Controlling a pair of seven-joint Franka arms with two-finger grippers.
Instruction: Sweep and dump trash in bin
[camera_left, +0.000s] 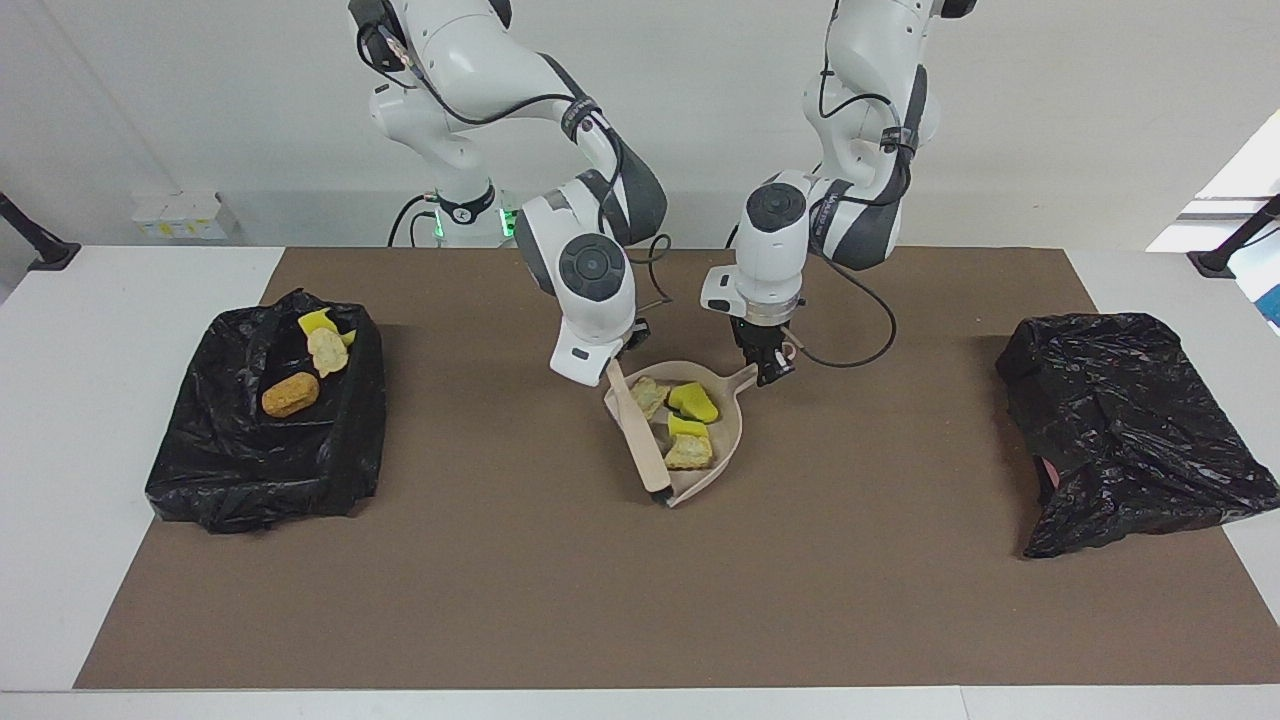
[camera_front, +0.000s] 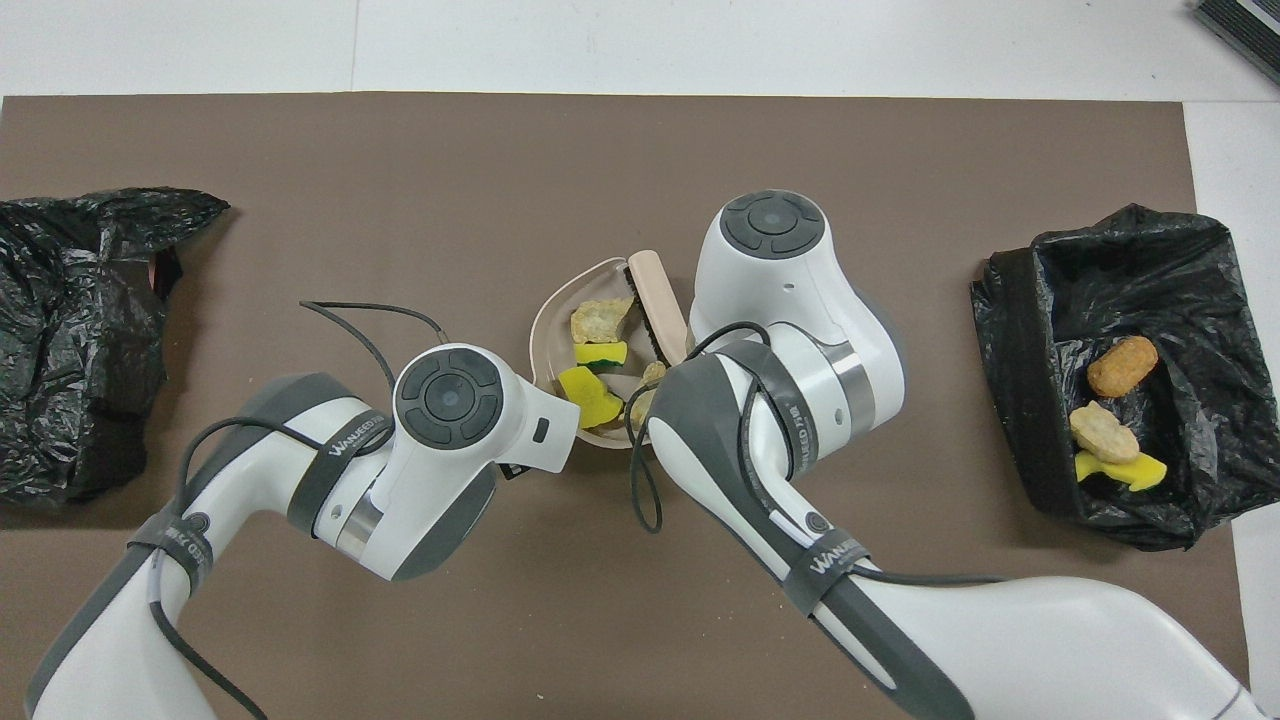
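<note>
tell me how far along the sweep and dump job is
Done: three scraps lie in the open bin. In hand: the left gripper holds the dustpan with four scraps in it; the right gripper holds the brush at its mouth. Left: dumping that load.
</note>
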